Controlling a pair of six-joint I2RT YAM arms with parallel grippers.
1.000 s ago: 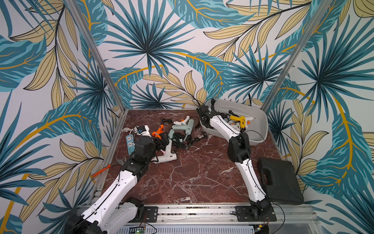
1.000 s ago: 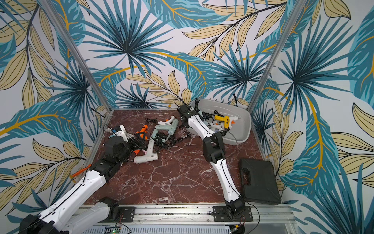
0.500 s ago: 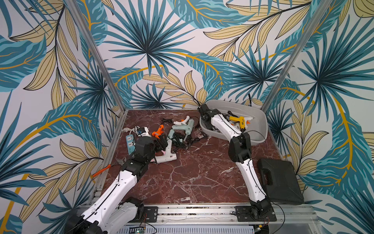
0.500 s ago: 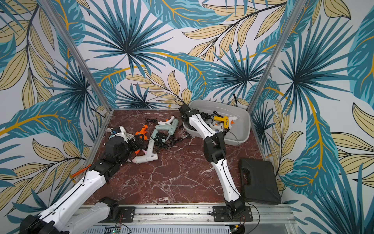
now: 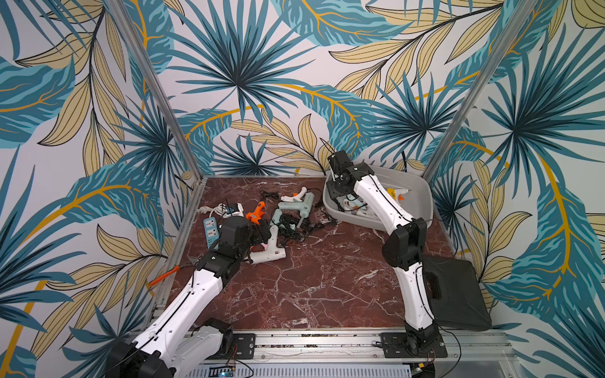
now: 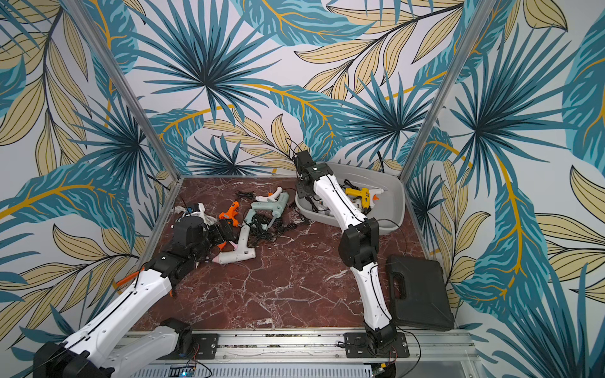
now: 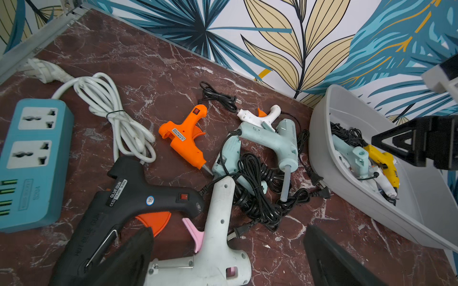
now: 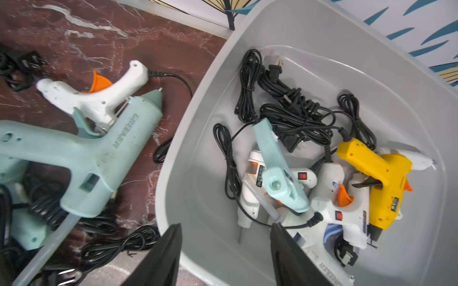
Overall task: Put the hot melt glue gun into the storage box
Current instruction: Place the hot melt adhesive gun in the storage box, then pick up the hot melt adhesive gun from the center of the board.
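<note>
On the left side of the table in both top views, the power strip (image 5: 211, 229) lies by the frame rail. The left wrist view cuts it off at the picture's left edge.

Next to it, the left arm's wrist covers most of the black glue gun (image 7: 138, 195) and the fingers of the left gripper (image 7: 228, 229) in both top views. The left wrist view shows this gripper spread wide and grasping nothing. It has one finger on each side of the white glue gun (image 7: 218, 222) with the pink trigger. Whether they touch it cannot be determined, and the bottom edge cuts off the gun's barrel.

At centre, the orange glue gun (image 5: 257, 211), pale green glue guns (image 5: 296, 206) and small white glue gun (image 5: 293, 197) lie on the marble. Tangled black cords (image 5: 294, 225) overlap the lower pale green one.

Right of centre, the storage box (image 5: 417, 189) stands in the back right corner. The right arm crosses it and hides part of its contents. A yellow glue gun (image 6: 358, 195) is visible inside.

The right gripper (image 8: 226, 225) hangs over the box's left end, jaws parted and empty.

At lower right lies the black case (image 5: 458, 294), its left edge behind the right arm.
</note>
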